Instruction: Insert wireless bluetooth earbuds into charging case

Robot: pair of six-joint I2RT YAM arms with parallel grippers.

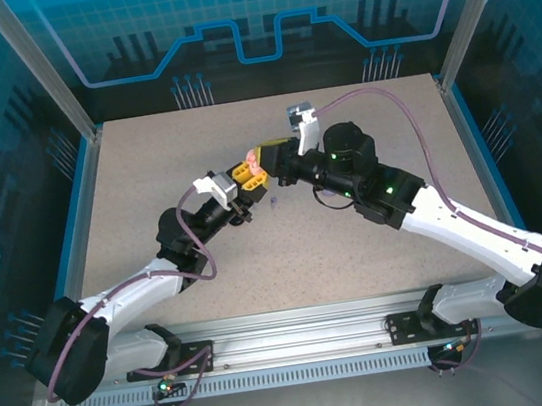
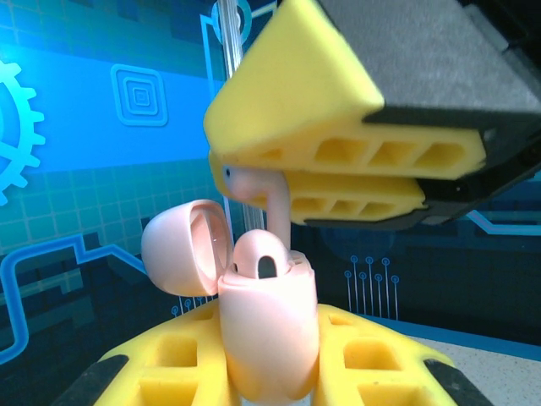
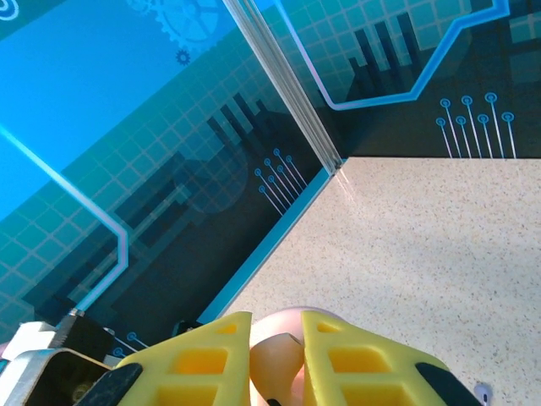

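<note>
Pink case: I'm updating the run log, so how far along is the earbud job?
Done: the pink case is held in the left gripper, lid open. In hand: the right gripper holds a pink earbud stem-down at the case's opening, not yet seated. Left: seating it and closing the lid; a tiny lavender piece lies on the table.

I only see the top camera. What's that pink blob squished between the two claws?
Observer: From the left wrist camera, it's a pink case with its lid flipped open, clamped in the left gripper.
Operator: What's the other claw got?
Observer: The right gripper pinches a pale pink earbud, stem pointing down at the case.
Operator: Is it in?
Observer: Not yet. Most of it is above the case, and another pink earbud already sits in the case.
</note>
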